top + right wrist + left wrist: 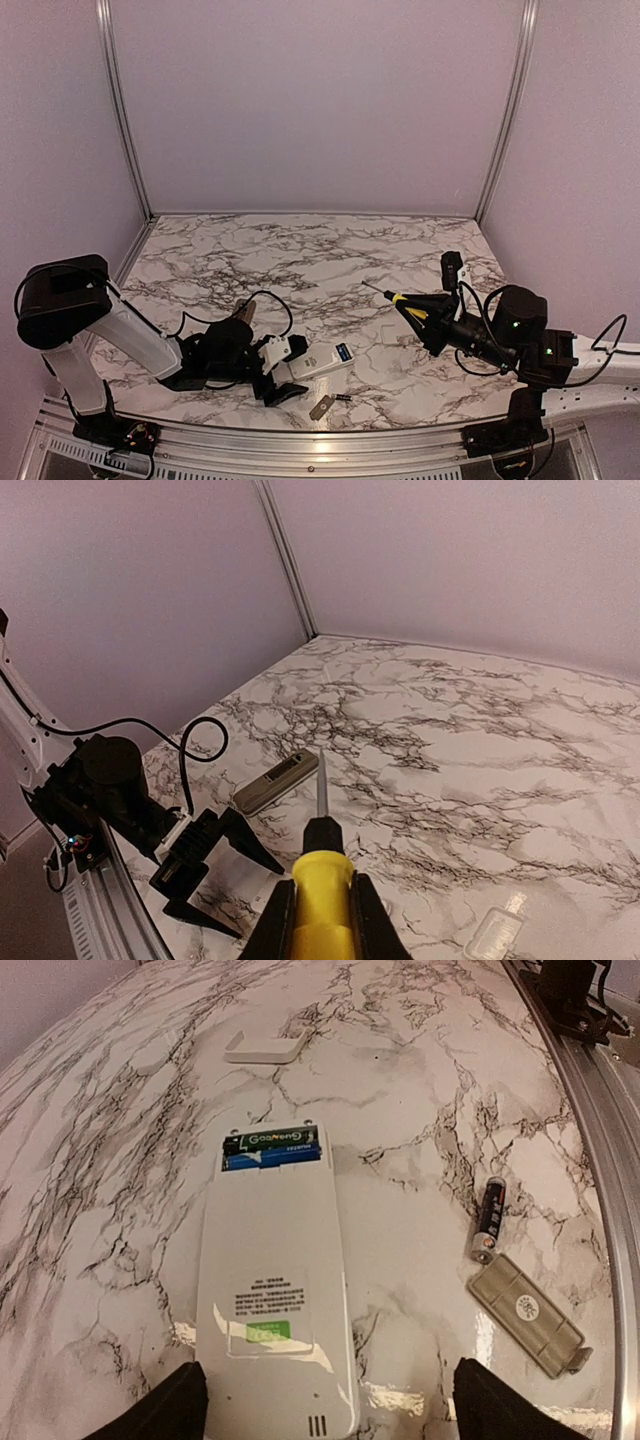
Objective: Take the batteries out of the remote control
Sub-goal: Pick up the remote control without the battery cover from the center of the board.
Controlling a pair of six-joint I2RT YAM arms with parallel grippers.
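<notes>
The white remote control (pixel 270 1290) lies back-up on the marble, its battery bay open at the far end. In the bay sit two batteries, a dark one (pixel 272 1140) and a blue one (pixel 270 1159). A third dark battery (pixel 490 1220) lies loose to the right, beside the flat grey cover plate (pixel 527 1312). My left gripper (pixel 330 1410) is open and straddles the remote's near end, which lies close to the left finger. From above, the left gripper (pixel 285 372) meets the remote (pixel 315 362) near the front edge. My right gripper (pixel 322 920) is shut on a yellow-handled screwdriver (pixel 322 880), held off to the right (pixel 410 303).
A small white plastic piece (pixel 262 1048) lies beyond the remote. The metal rail (pixel 600 1160) of the table's front edge runs close on the right of the left wrist view. The booth's pale walls (pixel 320 100) close in the back and sides.
</notes>
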